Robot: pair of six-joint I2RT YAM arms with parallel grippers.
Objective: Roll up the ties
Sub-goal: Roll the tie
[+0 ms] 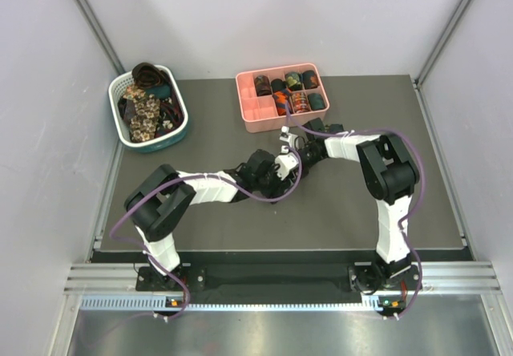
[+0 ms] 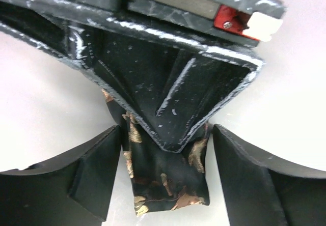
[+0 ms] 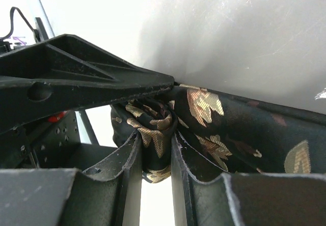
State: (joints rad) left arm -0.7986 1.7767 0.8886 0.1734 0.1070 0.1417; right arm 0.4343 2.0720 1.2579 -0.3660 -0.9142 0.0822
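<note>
- Right wrist view: right gripper (image 3: 155, 152) pinches the coiled end of one tie (image 3: 204, 109), jaws nearly together.
- Left wrist view: left gripper (image 2: 165, 134) is spread, one jaw each side of the tie strip.
- Top view: the tie is hidden under both grippers, near the middle of the table (image 1: 321, 212).
- One tray (image 1: 252, 109) and one basket (image 1: 114, 99); the ties inside are too small to count.

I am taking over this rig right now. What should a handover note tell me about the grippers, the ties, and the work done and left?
Right gripper: shut on the rolled end of a dark leaf-print tie, at the middle of the table.
Left gripper: open, fingers either side of the same tie's flat part.
Done: several rolled ties sit in the pink tray.
To do: finish this roll, put it in the tray, then roll the loose ties in the basket.
</note>
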